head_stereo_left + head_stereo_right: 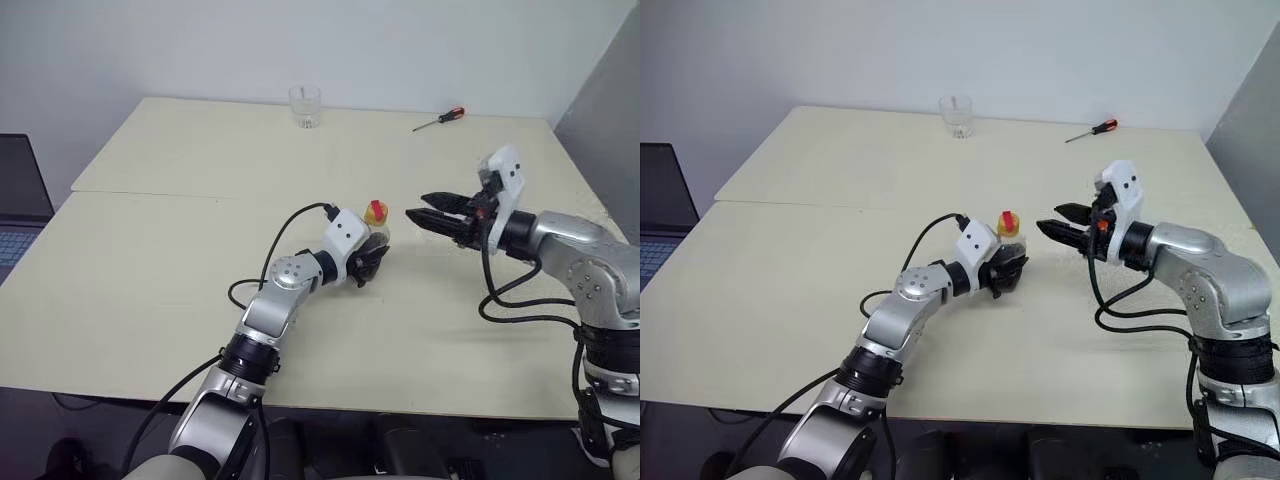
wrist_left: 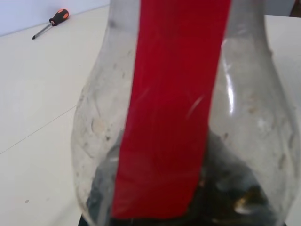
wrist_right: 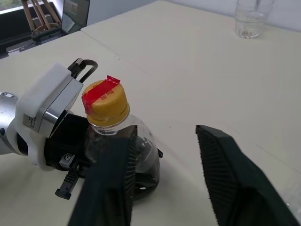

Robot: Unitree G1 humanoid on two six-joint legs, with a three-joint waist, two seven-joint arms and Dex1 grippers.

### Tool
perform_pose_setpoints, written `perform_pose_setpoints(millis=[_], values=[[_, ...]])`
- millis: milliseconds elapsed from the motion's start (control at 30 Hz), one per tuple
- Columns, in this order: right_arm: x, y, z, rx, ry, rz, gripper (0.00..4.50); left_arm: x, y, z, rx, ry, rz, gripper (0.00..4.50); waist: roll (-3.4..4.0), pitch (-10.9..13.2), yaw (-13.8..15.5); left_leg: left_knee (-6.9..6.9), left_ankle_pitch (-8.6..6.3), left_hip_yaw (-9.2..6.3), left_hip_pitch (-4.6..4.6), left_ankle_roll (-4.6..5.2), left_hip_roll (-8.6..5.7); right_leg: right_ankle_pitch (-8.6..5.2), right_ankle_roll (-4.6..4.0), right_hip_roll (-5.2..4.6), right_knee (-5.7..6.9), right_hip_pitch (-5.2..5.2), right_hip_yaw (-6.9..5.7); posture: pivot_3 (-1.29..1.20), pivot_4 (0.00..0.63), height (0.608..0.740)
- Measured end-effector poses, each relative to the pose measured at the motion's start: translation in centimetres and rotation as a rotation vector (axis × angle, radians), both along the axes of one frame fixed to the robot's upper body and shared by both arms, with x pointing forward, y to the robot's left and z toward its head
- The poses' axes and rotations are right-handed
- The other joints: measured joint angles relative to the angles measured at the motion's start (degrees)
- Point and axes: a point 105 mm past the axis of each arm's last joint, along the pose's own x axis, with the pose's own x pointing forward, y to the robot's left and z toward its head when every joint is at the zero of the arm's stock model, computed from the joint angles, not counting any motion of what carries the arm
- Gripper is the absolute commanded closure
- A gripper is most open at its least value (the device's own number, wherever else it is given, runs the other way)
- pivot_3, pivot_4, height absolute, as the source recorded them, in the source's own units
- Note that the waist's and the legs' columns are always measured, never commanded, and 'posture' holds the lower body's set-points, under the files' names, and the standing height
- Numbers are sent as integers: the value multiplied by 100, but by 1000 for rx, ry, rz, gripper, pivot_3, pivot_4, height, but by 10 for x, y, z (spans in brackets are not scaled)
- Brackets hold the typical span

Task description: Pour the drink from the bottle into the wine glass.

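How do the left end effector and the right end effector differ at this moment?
The left end effector is shut on the bottle, up off the table; the right end effector is open and holds nothing. The left touches the bottle; the right hangs apart, beside its yellow cap. Both have black fingers.

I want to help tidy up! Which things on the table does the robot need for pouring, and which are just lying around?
Needed for pouring:
- bottle, yellow cap on, held by the left gripper
- drink, dark, low in the bottle
- right gripper, open beside the bottle

Just lying around:
- tumbler at the far edge
- screwdriver
- laptop off to the left
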Motion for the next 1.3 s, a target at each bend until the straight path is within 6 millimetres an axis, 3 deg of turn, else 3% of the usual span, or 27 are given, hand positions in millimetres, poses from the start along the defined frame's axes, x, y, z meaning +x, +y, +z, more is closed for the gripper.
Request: perform_pose_setpoints(millis=[133,533,1300], values=[[-12,12,10,37,-27,13,0,0,0,0,0,0,0,3234,0,0,-5,-1,0,-4,0,0,2,0,0,1,0,0,1,0,150,740],[-16,43,0,72,8,-20,0,-2,-5,0,-12,5,-11,3234,0,0,0,2,0,-4,0,0,1,-1,2,0,1,1,0,0,150,740],[6,48,-6,55,8,-134,0,-5,-12,1,-21,-4,-41,3235,1,0,0,2,0,0,-1,0,0,1,0,0,0,1,1,0,150,740]])
